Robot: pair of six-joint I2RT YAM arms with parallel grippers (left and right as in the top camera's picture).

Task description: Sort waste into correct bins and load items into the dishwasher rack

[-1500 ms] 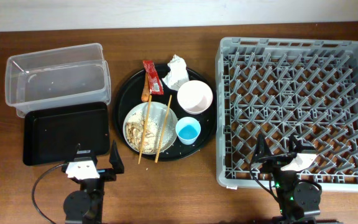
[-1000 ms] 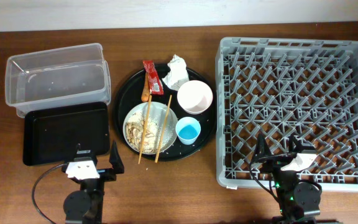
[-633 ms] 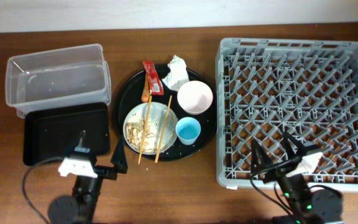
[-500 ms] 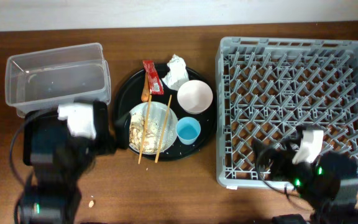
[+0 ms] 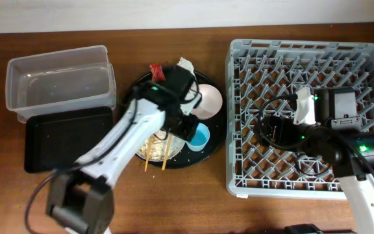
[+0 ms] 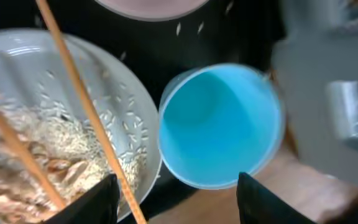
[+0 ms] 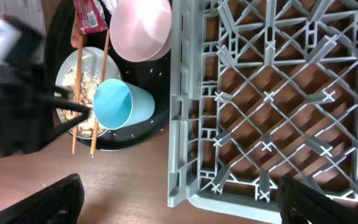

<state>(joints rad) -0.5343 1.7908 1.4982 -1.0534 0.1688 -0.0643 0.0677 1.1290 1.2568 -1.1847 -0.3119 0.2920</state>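
Observation:
My left gripper point(image 5: 189, 125) is open over the round black tray, its fingers point(image 6: 92, 199) above and just left of the light-blue cup point(image 6: 219, 124), which stands upright and untouched. Beside the cup lies the white plate point(image 6: 17, 68) with beige food scraps point(image 6: 17, 146) and wooden chopsticks point(image 6: 86, 112) across it. The white bowl point(image 5: 210, 99) sits behind the cup. My arm hides part of the red wrapper point(image 5: 156, 69); the tissue point(image 5: 187, 64) peeks out. My right gripper point(image 7: 185, 205) is open and empty above the front left corner of the grey dishwasher rack point(image 7: 266, 93).
The clear tub point(image 5: 60, 81) and the shallow black tray point(image 5: 67, 136) stand at the left. The round black tray point(image 5: 206, 155) holds the dishes. The right wrist view also shows the cup point(image 7: 120, 102), bowl point(image 7: 143, 28) and wrapper point(image 7: 89, 14).
Both arms left the table's front edge. The left arm swung right over the round tray to the blue cup. The right arm rose over the rack's left part.

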